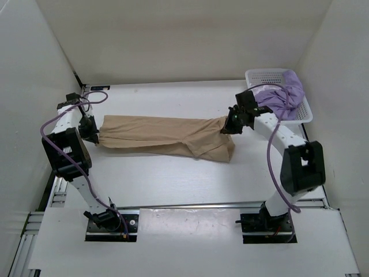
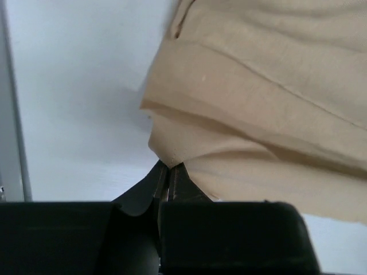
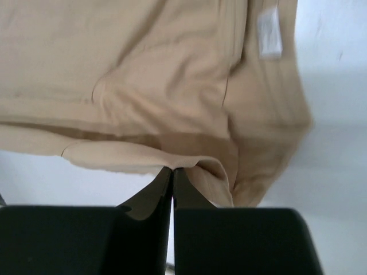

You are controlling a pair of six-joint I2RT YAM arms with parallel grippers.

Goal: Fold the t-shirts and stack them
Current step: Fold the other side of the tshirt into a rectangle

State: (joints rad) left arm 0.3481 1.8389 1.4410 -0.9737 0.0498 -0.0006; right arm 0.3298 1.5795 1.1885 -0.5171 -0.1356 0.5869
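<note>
Crowding the bottom of each wrist view, nearest the lens, with black finger blocks narrowing to tips that are pressing together. Lying under both claws and reaching well beyond them on every side, as the white table [image 1: 173,190].

Holding the tan t-shirt [image 1: 167,135] strung between the two claws as a long, loosely bunched band, widening and drooping toward the right claw's end. Pinching one end of it with the left gripper [image 2: 168,172], tips closing flat on a folded edge, no gap showing, layered folds of cloth rising up and to the right of the tips. Pinching the opposite end with the right gripper [image 3: 172,172], tips likewise pressing shut on a thin lip of fabric, the rest of the cloth spreading above and to both sides. Not telling clearly whether the band is resting on the table or hanging just above it.

Sitting just beyond the right claw, to its outer side and apart from it, as a white perforated basket [image 1: 262,74]. Heaping inside that basket as a crumpled lavender t-shirt [image 1: 288,95].

Showing above and to the right of the right claw's tips, on the tan cloth, as a small white label [image 3: 268,31].
</note>
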